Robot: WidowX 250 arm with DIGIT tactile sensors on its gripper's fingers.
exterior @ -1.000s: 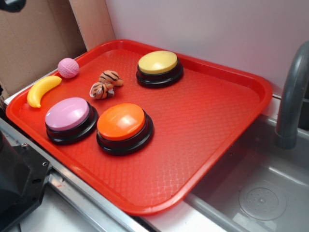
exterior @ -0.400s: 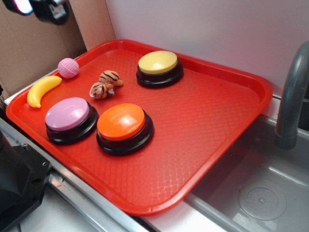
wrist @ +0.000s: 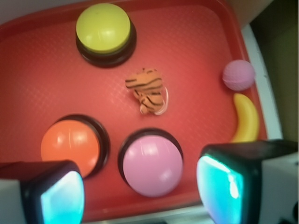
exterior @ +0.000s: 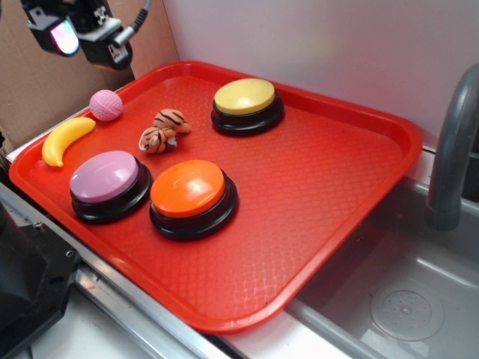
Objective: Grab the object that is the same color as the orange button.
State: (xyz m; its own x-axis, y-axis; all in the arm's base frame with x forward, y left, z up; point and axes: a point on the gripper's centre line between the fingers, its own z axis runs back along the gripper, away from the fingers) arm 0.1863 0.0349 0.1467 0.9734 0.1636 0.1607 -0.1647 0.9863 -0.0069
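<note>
The object, a small orange plush tiger with black stripes, lies on the red tray between the buttons; the wrist view shows the tiger near its middle. The orange button sits at the tray's front, and the orange button appears low left in the wrist view. My gripper hangs high over the tray's far left corner, well apart from the tiger. In the wrist view the gripper is open, its fingers wide apart with nothing between them.
A pink button, a yellow button, a pink ball and a yellow banana share the tray. Cardboard stands behind on the left. A sink basin and grey faucet lie to the right.
The gripper has come into the exterior view from the top left and moved down and right toward the tray. Nothing on the tray has moved.
</note>
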